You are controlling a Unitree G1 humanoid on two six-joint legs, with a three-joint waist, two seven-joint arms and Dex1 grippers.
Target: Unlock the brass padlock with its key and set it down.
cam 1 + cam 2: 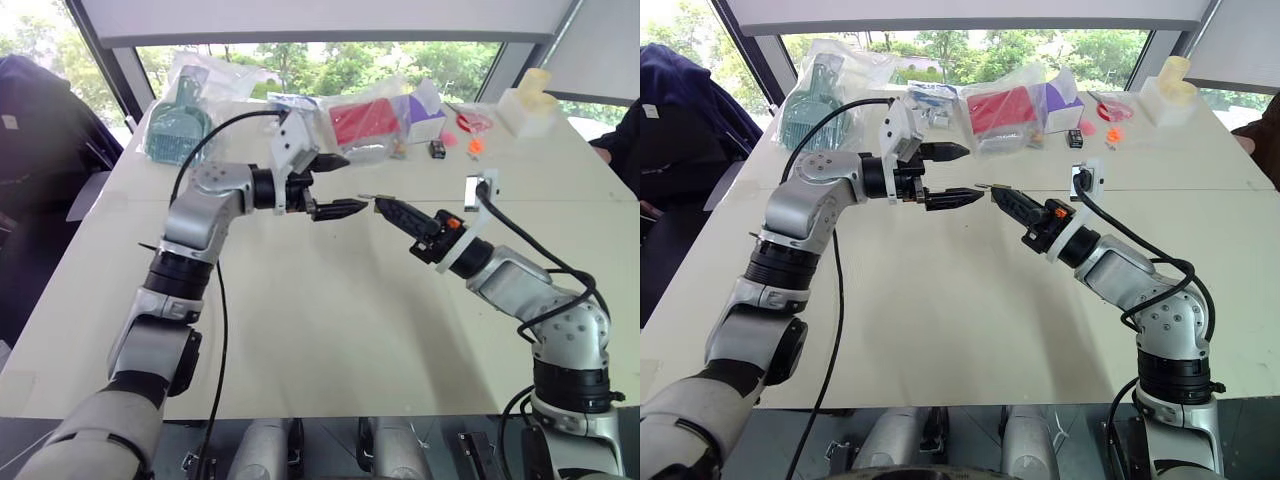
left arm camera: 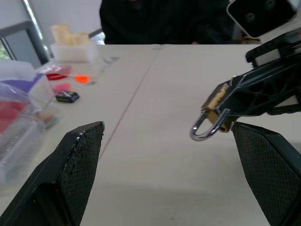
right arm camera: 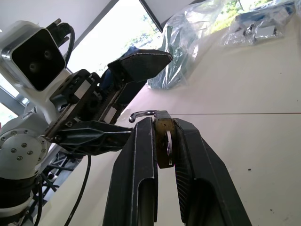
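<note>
My right gripper [image 1: 383,205] is shut on the brass padlock [image 2: 214,104], holding it above the middle of the table. The brass body [image 3: 164,141] is pinched between the two fingers, and the silver shackle [image 2: 205,130] sticks out past the fingertips. My left gripper [image 1: 352,183] is open and points level at the padlock from the left. One finger is farther back, toward the window, and one level with the padlock, a short gap from the shackle and touching nothing. I cannot make out the key in any view.
Along the far edge of the pale table [image 1: 330,330] lie a teal item in a plastic bag [image 1: 178,125], a red bagged item [image 1: 365,122], a purple box [image 1: 426,118], a small black box [image 1: 437,149], orange bits [image 1: 474,146] and a white container [image 1: 527,106]. A person's sleeve [image 1: 622,140] shows at the far right.
</note>
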